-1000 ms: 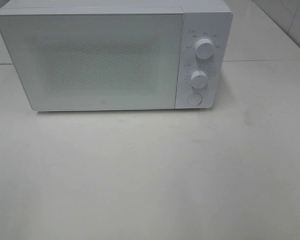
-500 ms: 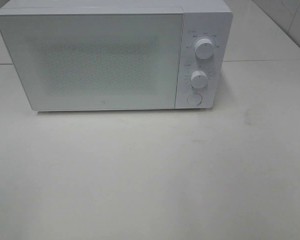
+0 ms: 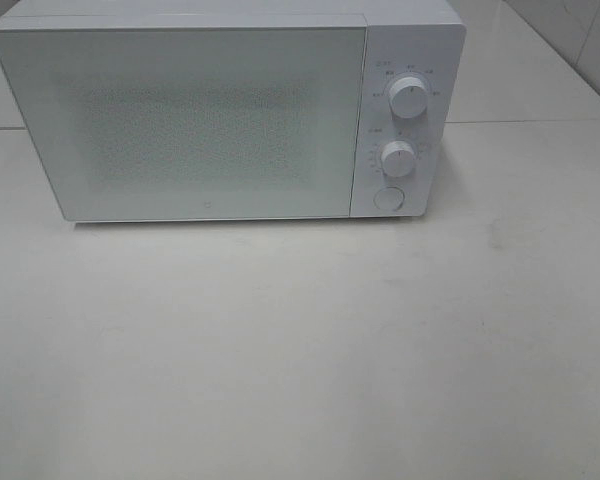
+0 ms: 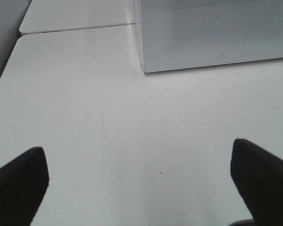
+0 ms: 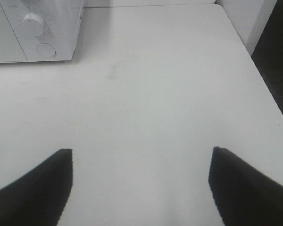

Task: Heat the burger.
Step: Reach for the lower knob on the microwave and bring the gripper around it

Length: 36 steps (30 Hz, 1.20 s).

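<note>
Nothing has moved since the earlier frames: we see the same closed microwave (image 3: 425, 40) along the far edge of the desk (image 3: 300, 350).

At the left, the left pincer (image 4: 137, 153) hangs over the desk near its left edge, jaws spread fully and holding nothing. Ahead of it is the lower left corner of the microwave's door (image 3: 190, 120). The burger shows in none of our views. It may sit behind that frosted door, but we cannot tell, so we can give neither its long axis nor its direction from either pincer.

At the right, the right pincer (image 5: 141, 151) also stands wide open and empty, over the desk toward its far right corner. The lower knob (image 3: 398, 158) and round button (image 3: 388, 198) lie ahead of it on its inner side. We judge the right arm the nearer one for the controls.

The high view gives us the whole microwave front but neither arm. Only the wrist views show the jaws, and each sees just one end of the microwave.
</note>
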### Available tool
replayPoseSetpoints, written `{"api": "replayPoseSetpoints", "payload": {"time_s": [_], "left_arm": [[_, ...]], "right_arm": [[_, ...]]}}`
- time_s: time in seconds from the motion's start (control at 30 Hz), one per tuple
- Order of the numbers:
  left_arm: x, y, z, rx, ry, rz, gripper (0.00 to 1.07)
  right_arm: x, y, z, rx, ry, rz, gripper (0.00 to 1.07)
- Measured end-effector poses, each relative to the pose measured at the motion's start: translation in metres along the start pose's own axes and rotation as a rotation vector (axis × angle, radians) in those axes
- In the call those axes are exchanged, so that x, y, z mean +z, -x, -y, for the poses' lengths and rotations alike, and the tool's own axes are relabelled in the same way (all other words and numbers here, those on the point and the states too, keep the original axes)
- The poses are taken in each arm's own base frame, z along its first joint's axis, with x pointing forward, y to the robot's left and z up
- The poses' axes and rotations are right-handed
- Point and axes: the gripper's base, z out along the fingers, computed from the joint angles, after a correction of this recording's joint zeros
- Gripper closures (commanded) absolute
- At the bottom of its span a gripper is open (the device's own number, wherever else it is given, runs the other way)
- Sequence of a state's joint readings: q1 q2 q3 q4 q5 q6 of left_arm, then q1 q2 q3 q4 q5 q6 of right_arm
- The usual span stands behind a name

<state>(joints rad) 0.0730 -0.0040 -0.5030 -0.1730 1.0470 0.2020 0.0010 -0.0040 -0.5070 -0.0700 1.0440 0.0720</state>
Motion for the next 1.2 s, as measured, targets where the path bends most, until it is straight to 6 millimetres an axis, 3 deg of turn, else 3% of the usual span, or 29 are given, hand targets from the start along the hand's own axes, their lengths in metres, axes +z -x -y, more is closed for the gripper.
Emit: {"api": "replayPoseSetpoints", "payload": {"time_s": [0.2,0.4,0.77,1.2], "left_arm": [[0.0,0.0,0.0,0.0,0.0,0.0,0.08],[0.0,0.0,0.0,0.0,0.0,0.0,0.08],[0.0,0.0,0.0,0.0,0.0,0.0,0.08],[0.0,0.0,0.0,0.0,0.0,0.0,0.08]], "right_arm": [[-0.003,0.004,0.0,0.001,0.002,0.027,0.33],[0.005,0.023,-0.002,-0.004,0.005,0.036,0.34],[0.044,0.058,-0.006,-0.018,0.012,0.008,0.34],[0.093,0.082,-0.012,-0.03,0.023,-0.024,0.34]]}}
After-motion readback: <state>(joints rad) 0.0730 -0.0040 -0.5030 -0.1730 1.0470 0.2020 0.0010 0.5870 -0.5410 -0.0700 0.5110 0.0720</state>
